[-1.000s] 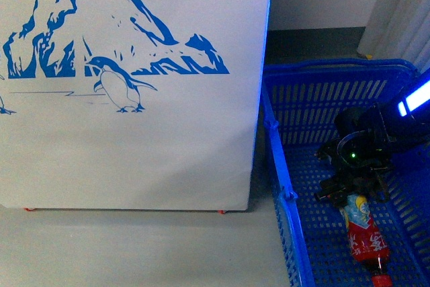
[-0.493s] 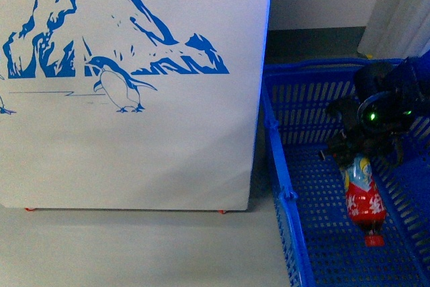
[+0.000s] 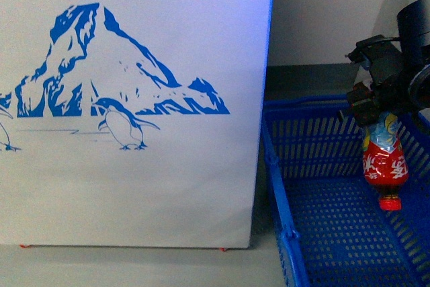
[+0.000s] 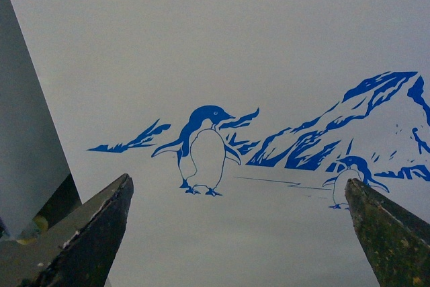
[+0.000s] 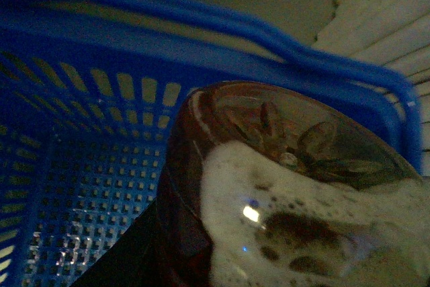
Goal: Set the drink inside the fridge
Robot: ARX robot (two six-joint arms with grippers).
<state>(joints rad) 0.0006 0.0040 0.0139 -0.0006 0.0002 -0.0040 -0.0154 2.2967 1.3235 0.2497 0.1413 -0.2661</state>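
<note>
My right gripper (image 3: 377,113) is shut on the drink (image 3: 384,160), a small bottle with a red label and red cap. It hangs cap down, lifted above the blue basket (image 3: 282,233). In the right wrist view the bottle's base (image 5: 289,186) with foamy amber liquid fills the lower right of the frame. The fridge (image 3: 134,186) is the white chest with the blue penguin-and-mountain print, left of the basket. My left gripper (image 4: 238,196) is open and empty, facing the fridge's printed wall (image 4: 222,52). The fridge's lid is out of view.
The blue slatted basket stands on the grey floor (image 3: 134,267) right against the fridge's right side; its floor (image 5: 87,193) shows in the right wrist view. A pale wall (image 3: 322,11) is behind the basket.
My right gripper has lifted the drink from the basket floor up above the basket. The front view has tilted up, so the fridge's print sits lower in frame.
</note>
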